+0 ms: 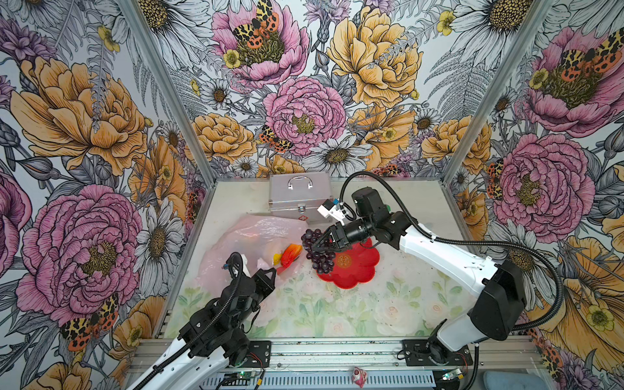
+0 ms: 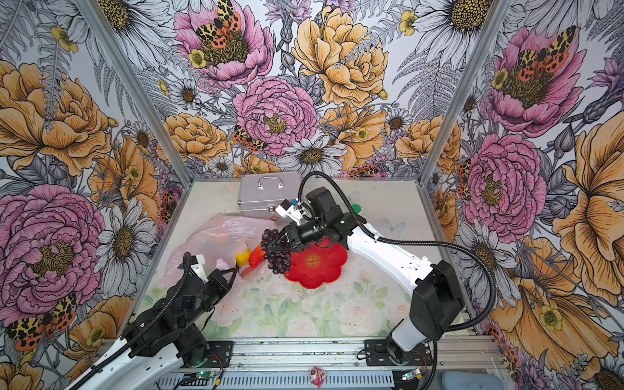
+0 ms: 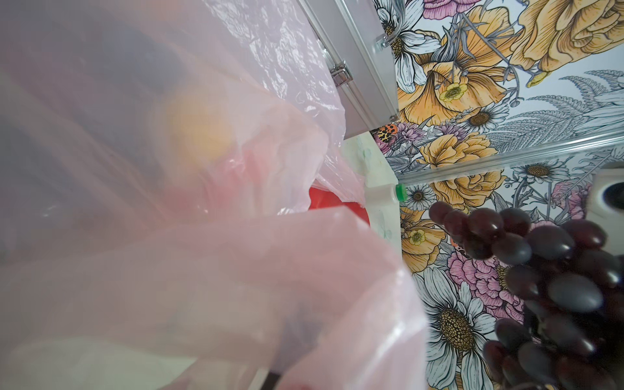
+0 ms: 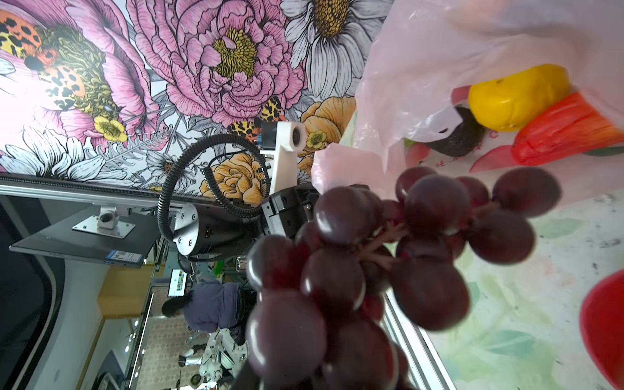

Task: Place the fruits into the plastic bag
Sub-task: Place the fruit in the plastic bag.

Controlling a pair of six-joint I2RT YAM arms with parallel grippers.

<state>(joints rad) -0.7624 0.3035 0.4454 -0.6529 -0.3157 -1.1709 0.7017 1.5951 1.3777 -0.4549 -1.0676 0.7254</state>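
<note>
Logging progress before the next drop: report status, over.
Left gripper shut on plastic bag rim, mouth held open. Right gripper holding grape bunch, beside the mouth. Red-orange fruit and yellow fruit crowd the opening.

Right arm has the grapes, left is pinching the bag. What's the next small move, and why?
Probably carry the grapes a little toward the bag mouth before releasing. The right gripper holds the bunch by the red plate edge, short of the opening the left gripper pinches, where a yellow fruit and red fruit lie.

The glossy toy grape bunch [image 1: 308, 236] was dark purple. Beside it, the flower-shaped plastic plate [image 1: 364, 270] was red with a gold emblem, and the crinkly translucent plastic bag [image 1: 250, 233] was pale pink.
</note>
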